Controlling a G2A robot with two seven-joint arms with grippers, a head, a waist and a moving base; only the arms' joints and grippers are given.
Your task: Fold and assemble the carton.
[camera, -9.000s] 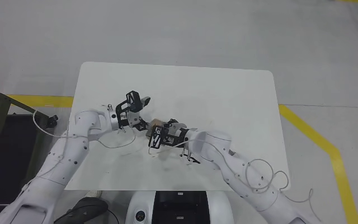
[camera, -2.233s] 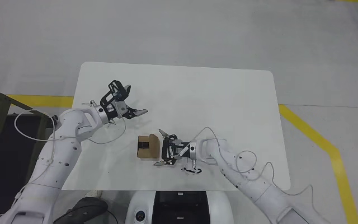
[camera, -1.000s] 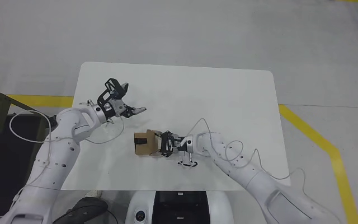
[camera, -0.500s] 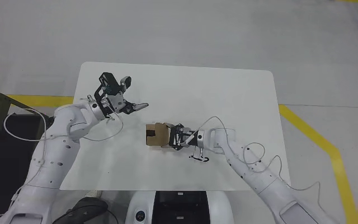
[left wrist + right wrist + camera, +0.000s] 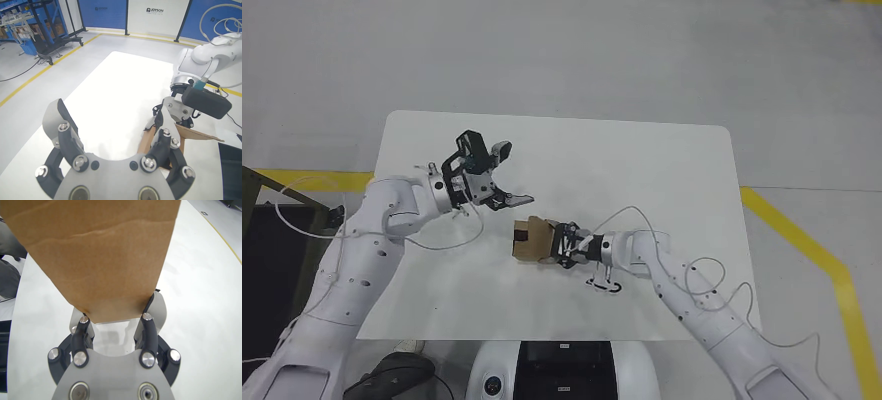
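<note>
**Boxed up, flaps left to close**

The carton (image 5: 532, 241) sits mid tabletop (image 5: 662, 170), one end pinched in the right gripper (image 5: 117, 308) fingers. The left gripper (image 5: 110, 107) hovers beside it, fingers spread. One flap seems to jut open, so closing remains.

Lettering on the far wall panels

In the left wrist view, a blue wall panel (image 5: 101, 8) carries a short line of dark lettering beside a small logo. The white wall panel (image 5: 155, 10) next to it bears the same mark in dark letters, and a second blue panel (image 5: 194, 17) shows part of another behind a cable loop. In the top view, a dark patch on the brown cardboard carton (image 5: 534, 238) may be a label, but it is too small to read.
</note>
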